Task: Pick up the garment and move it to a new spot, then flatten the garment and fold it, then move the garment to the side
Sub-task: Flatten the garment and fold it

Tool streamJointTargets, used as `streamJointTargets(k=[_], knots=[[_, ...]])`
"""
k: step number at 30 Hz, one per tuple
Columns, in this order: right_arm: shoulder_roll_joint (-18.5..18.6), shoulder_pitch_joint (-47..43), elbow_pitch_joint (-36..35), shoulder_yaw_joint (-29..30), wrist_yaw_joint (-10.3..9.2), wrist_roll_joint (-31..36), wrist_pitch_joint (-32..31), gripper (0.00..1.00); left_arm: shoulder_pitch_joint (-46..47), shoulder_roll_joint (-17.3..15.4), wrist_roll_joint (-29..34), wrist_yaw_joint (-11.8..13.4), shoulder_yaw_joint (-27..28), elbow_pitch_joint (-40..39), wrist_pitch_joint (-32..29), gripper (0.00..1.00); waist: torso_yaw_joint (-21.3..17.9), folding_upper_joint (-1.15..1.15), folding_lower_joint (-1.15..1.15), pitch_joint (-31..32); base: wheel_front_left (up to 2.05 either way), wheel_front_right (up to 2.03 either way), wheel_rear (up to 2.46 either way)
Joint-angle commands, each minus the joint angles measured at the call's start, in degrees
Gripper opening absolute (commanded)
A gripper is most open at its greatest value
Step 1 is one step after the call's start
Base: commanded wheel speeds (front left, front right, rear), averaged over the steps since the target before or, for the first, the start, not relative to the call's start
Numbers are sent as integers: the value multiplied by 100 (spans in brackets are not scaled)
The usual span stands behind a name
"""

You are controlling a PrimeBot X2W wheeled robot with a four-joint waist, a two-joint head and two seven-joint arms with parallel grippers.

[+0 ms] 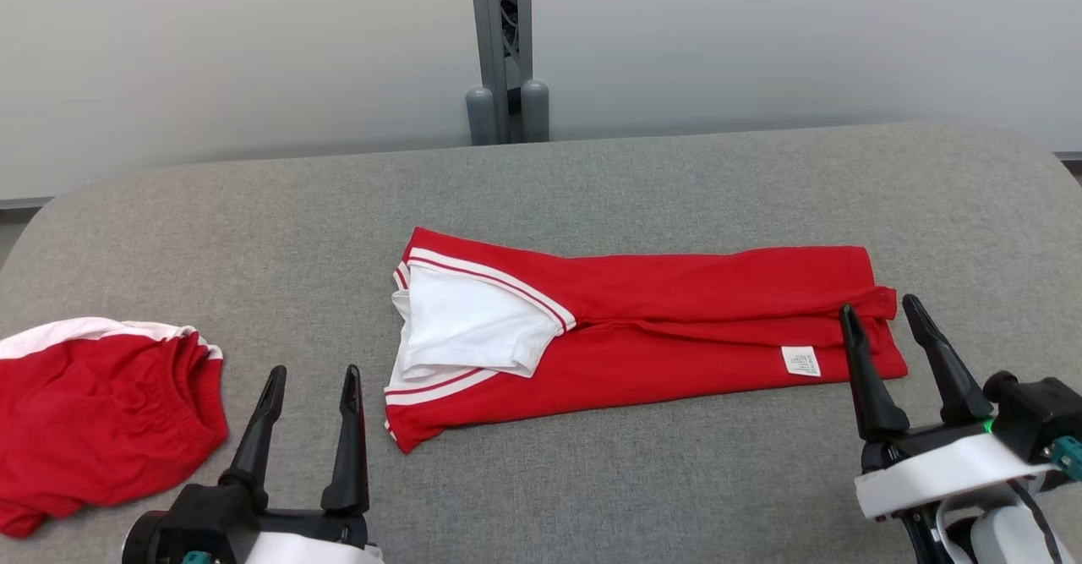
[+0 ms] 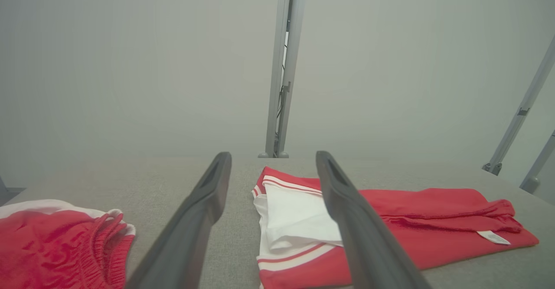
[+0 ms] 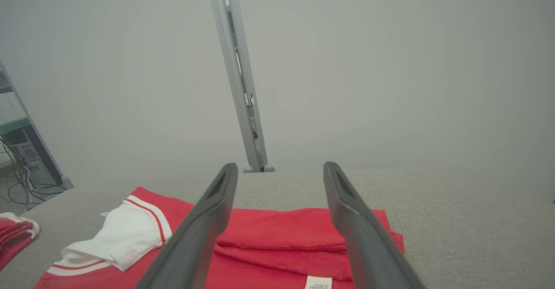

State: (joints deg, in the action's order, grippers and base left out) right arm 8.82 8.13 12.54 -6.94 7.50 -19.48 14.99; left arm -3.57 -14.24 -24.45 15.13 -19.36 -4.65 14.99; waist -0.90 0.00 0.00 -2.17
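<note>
- The shirt (image 1: 659, 327) lies across the middle of the head view on the grey desk (image 1: 592, 192); it is a long red strip, with a white sleeve (image 1: 465, 327) on top at its left end and a label (image 1: 800, 361) near its right end; I judge its sides are already folded in, so an end-to-end fold comes next.
- My right pincer (image 1: 879, 303) is at the lower right, fingers apart and empty; its tips sit over the strip's right end, just right of the label; I take that as lining up to grip this end; I cannot tell whether the tips touch the cloth.
- My left pincer (image 1: 313, 371) is at the lower left, fingers apart and empty; it sits just left of the strip's lower left corner, clear of the cloth, ready for that end.
- Both arms come in from the bottom edge; the left fingers point straight up the frame; the right fingers lean toward the upper left; the wrist views suggest both are held low over the desk.
- Red shorts (image 1: 101, 412) lie bunched at the far lower left, well apart from the shirt; likely set aside.
</note>
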Motion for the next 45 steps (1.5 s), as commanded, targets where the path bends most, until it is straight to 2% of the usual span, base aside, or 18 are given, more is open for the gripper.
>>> streamJointTargets(k=[1, 8, 21, 31, 45], knots=[[-10, -82, -52, 63, -2, 44, 31, 100, -35, 20, 89, -45, 52, 9, 22, 100, 14, 0, 0, 61, 0, 0, 0], [-205, -613, -181, 270, -2, 105, 31, 100, -308, 356, 662, -316, 287, 134, 22, 100, 32, 0, 0, 230, 0, 0, 0], [-262, -922, -332, 357, -2, 287, 31, 100, -625, 827, 1167, -702, 846, 265, 23, 100, 31, 0, 0, 326, 0, 0, 0], [-226, -981, -299, 343, -2, 397, 31, 100, -655, 985, 1391, -947, 1029, 427, 23, 100, 81, 0, 0, 396, 0, 0, 0], [-229, -931, -259, 299, -2, 448, 31, 100, -604, 1084, 1500, -1097, 1248, 466, 23, 100, 84, 0, 0, 365, 0, 0, 0]])
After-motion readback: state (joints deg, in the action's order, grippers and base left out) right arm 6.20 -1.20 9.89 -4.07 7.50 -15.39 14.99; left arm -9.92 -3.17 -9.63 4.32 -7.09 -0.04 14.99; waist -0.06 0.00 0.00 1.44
